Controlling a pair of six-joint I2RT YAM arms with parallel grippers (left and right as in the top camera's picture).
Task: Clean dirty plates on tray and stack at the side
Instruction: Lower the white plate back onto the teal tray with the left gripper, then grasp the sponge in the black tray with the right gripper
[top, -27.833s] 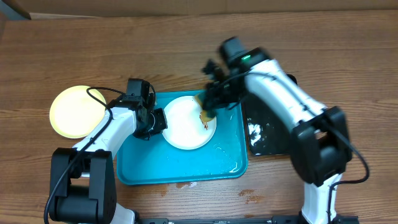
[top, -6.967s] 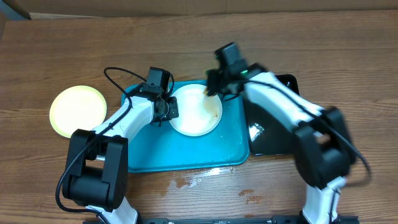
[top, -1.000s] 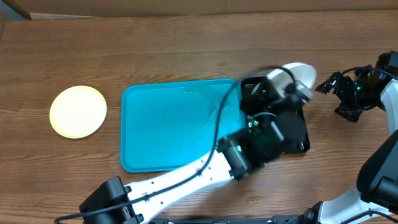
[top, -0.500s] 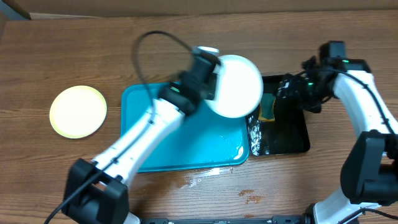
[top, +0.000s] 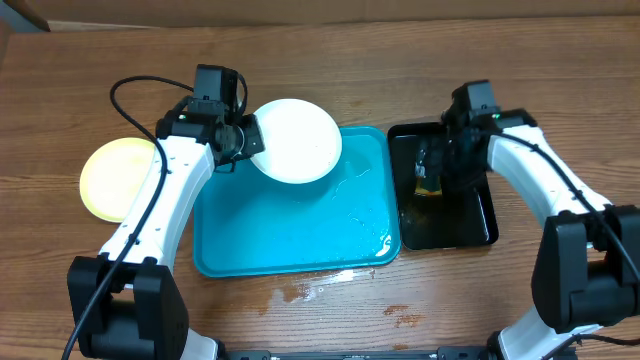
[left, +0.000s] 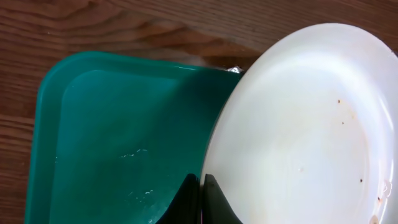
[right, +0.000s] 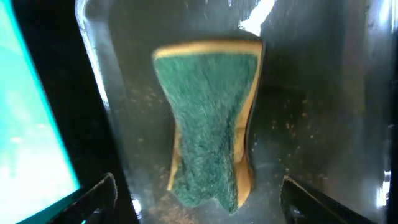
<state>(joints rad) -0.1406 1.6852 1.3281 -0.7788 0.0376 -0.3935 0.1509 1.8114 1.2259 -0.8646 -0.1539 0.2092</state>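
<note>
White plate (top: 297, 140) sits overhead above the turquoise tray's (top: 290, 240) upper-left rim, clamped by the left gripper (top: 243, 143), with a pale yellow plate (top: 122, 178) on the wooden table (top: 300, 60) beside, while the left wrist view shows fingers (left: 214, 202) pinched tight on its rim, and the right wrist view shows the right gripper (right: 199, 199) spread wide, clear of a green sponge (right: 208, 124) lying in the black tray (right: 311, 93).

I read open floor across most of the turquoise tray (top: 290, 240). Only its back edge is covered, by the white plate (top: 295, 140) pinched in my left claw (top: 243, 143). The yellow plate (top: 112, 180) blocks the bench (top: 320, 60) to the left. In the black tray (top: 480, 225), the sponge (right: 208, 118) sits between the right claw's (top: 437, 165) spread jaws. The back strip of bench is free.
</note>
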